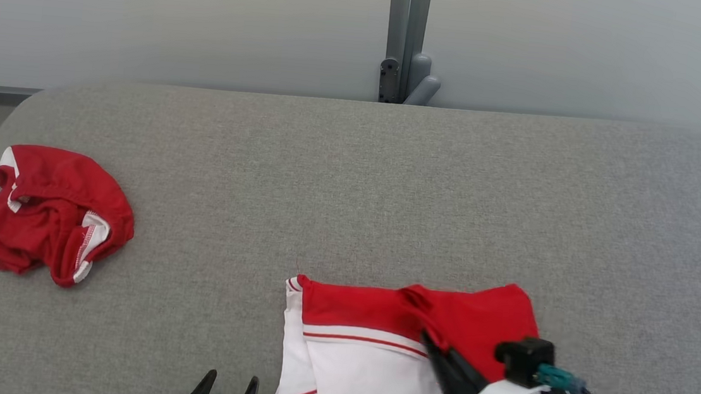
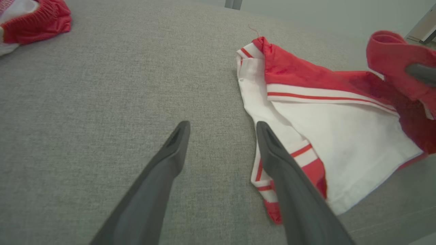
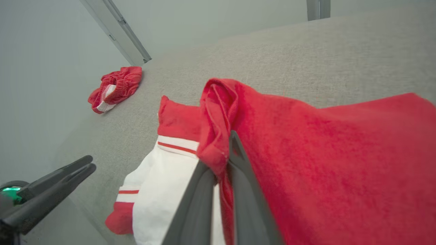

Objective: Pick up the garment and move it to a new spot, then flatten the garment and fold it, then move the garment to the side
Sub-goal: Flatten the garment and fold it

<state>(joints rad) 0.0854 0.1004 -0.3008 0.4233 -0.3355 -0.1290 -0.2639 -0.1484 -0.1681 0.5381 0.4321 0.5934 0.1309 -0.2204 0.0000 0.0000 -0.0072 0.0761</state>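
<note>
While the right gripper (image 3: 219, 153) is pinching a red fold of the garment (image 1: 367, 363), its jaws are sitting narrow on the cloth | left gripper (image 2: 221, 126) is hovering wide, just beside the garment's left edge | garment is lying part-folded on the table's (image 1: 389, 194) near side | step: I am judging folding | next: is calling for carrying the fold across evenly

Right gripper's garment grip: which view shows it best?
Right wrist view: the right gripper is shut on a red fold of the garment. Head view shows it from above, left wrist view one finger amid raised cloth.
</note>
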